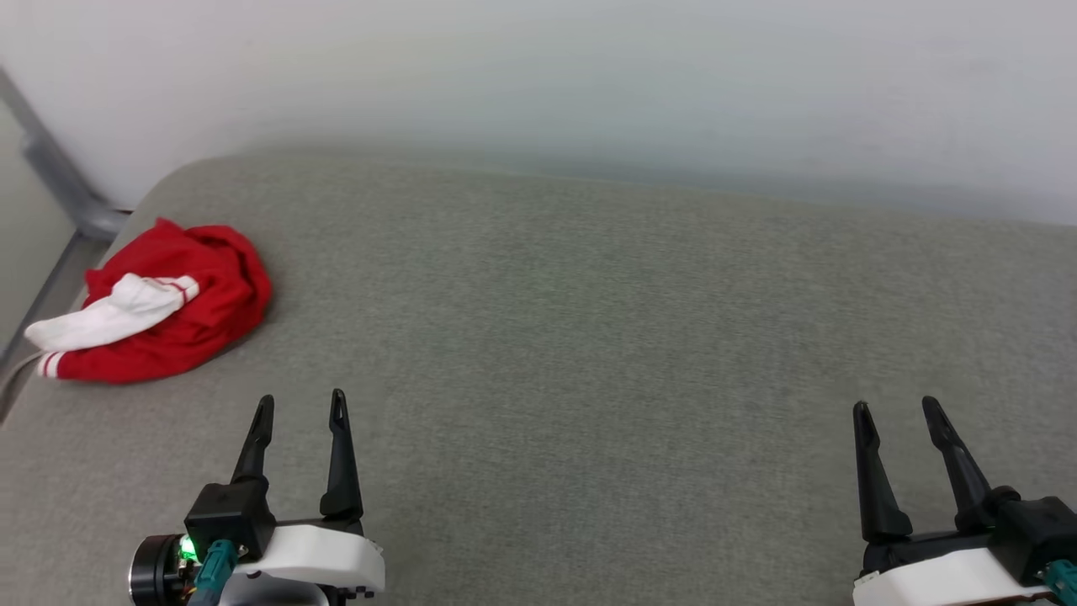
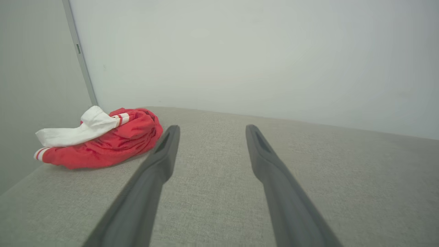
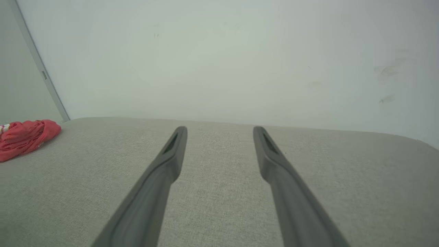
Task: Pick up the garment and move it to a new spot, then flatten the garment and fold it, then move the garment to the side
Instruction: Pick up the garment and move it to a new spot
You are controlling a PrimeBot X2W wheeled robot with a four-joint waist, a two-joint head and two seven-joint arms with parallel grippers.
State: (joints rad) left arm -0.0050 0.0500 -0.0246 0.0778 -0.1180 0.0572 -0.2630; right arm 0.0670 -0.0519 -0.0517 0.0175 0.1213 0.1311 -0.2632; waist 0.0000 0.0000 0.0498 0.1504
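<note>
Both my claws are released and hold nothing. My left gripper (image 1: pixel 301 397) hovers well above the near left of the grey padded surface (image 1: pixel 589 337) and my right gripper (image 1: pixel 894 406) over the near right. Each has its two dark fingers spread wide and pointing toward the wall (image 1: pixel 589 76). I judge this a ready pose, with the jaws wide so that either one can close on cloth once it gets there.

The garment (image 1: pixel 177 311) lies crumpled in a heap at the far left corner of the surface, close to the edge and near the grey metal post (image 1: pixel 50 168). It is ahead and to the left of my left claw, apart from it, and well apart from my right. A white sleeve (image 1: pixel 118 313) with red-striped trim is draped over the red bulk, so it sits as a loose bundle, not laid out. The pick-up is not yet begun, and my left claw looks the natural one to reach.

No writing can be read. The bunched folds hide whatever print the shirt may carry. On the post a small tag (image 2: pixel 78 48) is too small to make out.
</note>
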